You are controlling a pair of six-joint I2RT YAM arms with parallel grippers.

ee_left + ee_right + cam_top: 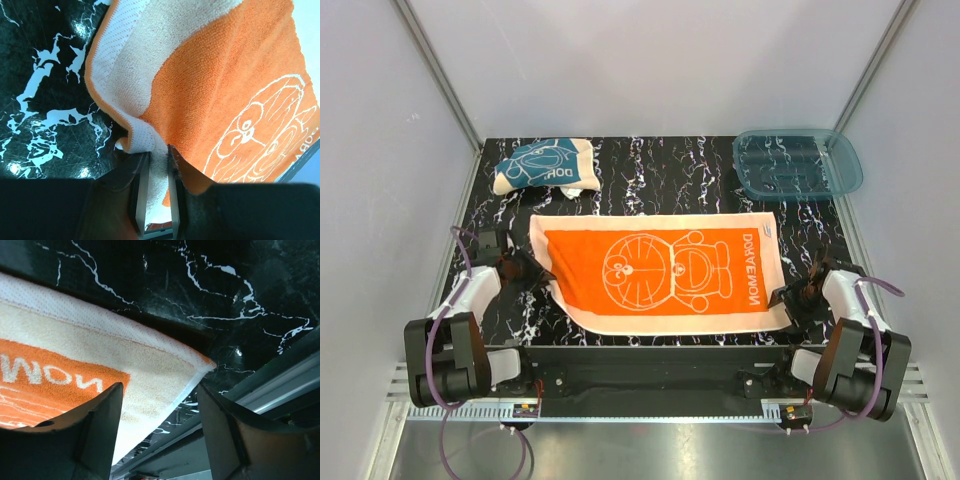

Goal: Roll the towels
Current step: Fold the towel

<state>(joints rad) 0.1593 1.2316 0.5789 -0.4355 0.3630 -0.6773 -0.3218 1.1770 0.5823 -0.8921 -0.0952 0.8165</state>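
Observation:
The orange towel [670, 275] lies spread flat, print side up, across the near half of the black marble table [650, 170]. My left gripper [542, 277] is shut on the towel's near-left edge. In the left wrist view the cream fold [159, 165] is pinched between the jaws of that gripper [157, 156] and lifts a little off the table. My right gripper [782, 298] stands open at the near-right corner. That cream corner [195, 365] sits between the spread jaws of the right gripper [160, 390], touching neither. The dark teal towel [542, 167] lies crumpled at the back left.
A translucent blue plastic tray [797, 163] sits at the back right corner. The table's front edge and a metal rail [270, 385] run just beyond the right gripper. White walls close in on both sides and behind.

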